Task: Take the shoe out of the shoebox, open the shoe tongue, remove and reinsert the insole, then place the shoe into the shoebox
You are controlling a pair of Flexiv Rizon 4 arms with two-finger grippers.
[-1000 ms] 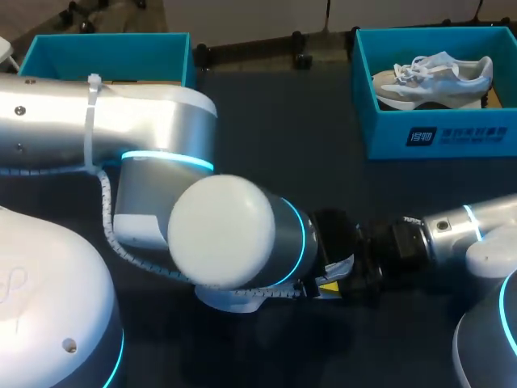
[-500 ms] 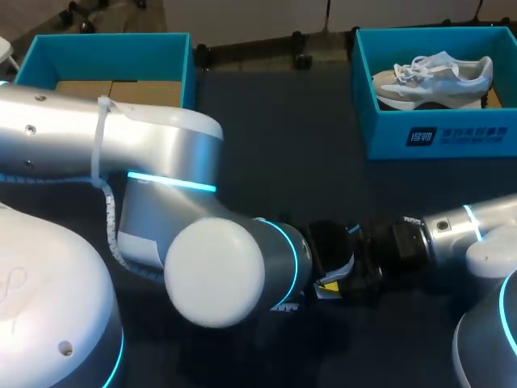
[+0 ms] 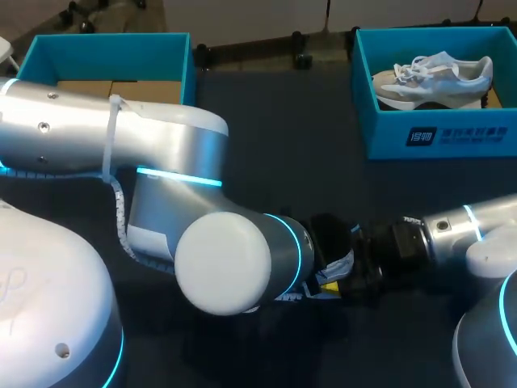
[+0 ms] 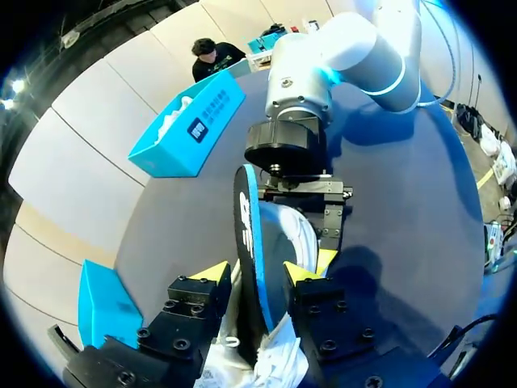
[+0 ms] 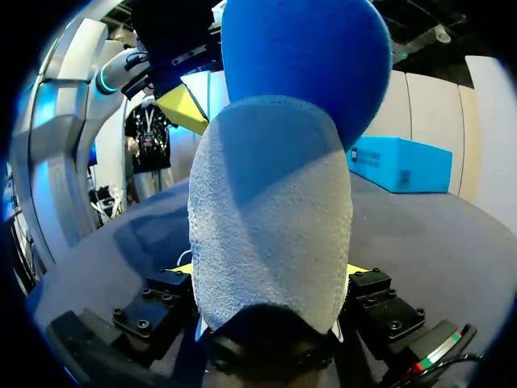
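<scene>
My right gripper point(image 5: 271, 271) is shut on a grey-white shoe point(image 5: 271, 210), its textured heel facing that wrist camera. A blue-and-black insole point(image 4: 246, 218) stands on edge out of the shoe point(image 4: 297, 236), and my left gripper point(image 4: 258, 275) is shut on it, one yellow tip on each side. White laces bunch under the left fingers. In the head view both grippers meet low in the middle, mostly hidden behind my left arm's elbow point(image 3: 226, 259). A second pale shoe point(image 3: 432, 77) lies in the teal shoebox point(image 3: 436, 133) at the back right.
Another teal box point(image 3: 105, 48) with a cardboard floor stands at the back left, partly behind my left arm. Dark tabletop point(image 3: 283, 137) lies bare between the two boxes.
My left arm's elbow has swung lower and a little rightward in the head view, uncovering more of the back-left box. The right arm has stayed put.
</scene>
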